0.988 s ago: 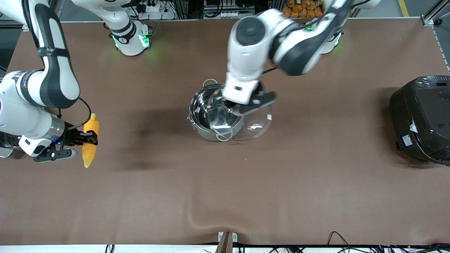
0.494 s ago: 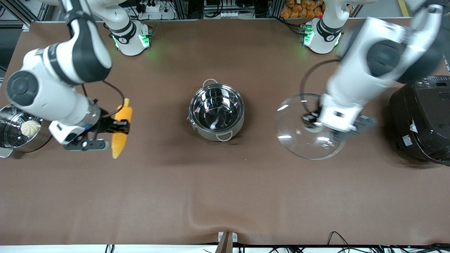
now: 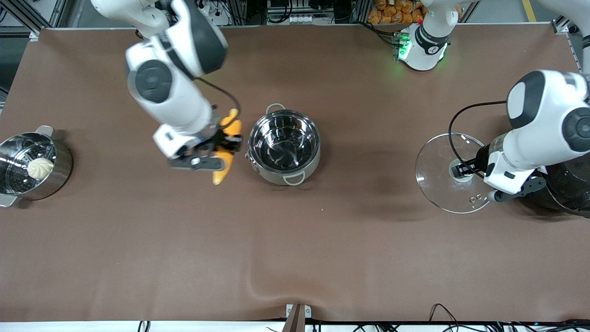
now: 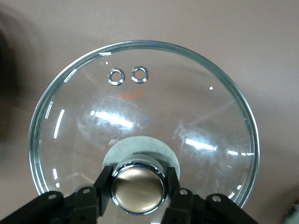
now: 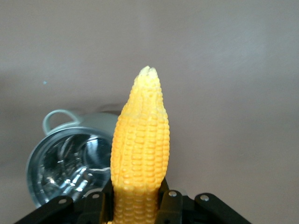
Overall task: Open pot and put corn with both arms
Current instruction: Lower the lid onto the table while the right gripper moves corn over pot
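The steel pot (image 3: 276, 176) stands open and empty in the middle of the table. My right gripper (image 3: 226, 145) is shut on the yellow-orange corn (image 3: 221, 171) and holds it in the air beside the pot, toward the right arm's end. In the right wrist view the corn (image 5: 140, 149) points away from the gripper (image 5: 135, 207), with the pot (image 5: 60, 170) just past it. My left gripper (image 3: 461, 169) is shut on the copper-coloured knob (image 4: 138, 186) of the glass lid (image 3: 438, 157), high over the table toward the left arm's end. The lid (image 4: 154, 102) fills the left wrist view.
A black rice cooker (image 3: 569, 196) stands right next to the lid at the left arm's end, partly hidden by the left arm. A steel steamer (image 3: 57, 177) with a white bun (image 3: 40, 167) stands at the right arm's end.
My left gripper lifted the lid off the pot and carried it to beside the rice cooker, lower now. My right gripper carried the corn from near the steamer to beside the pot.
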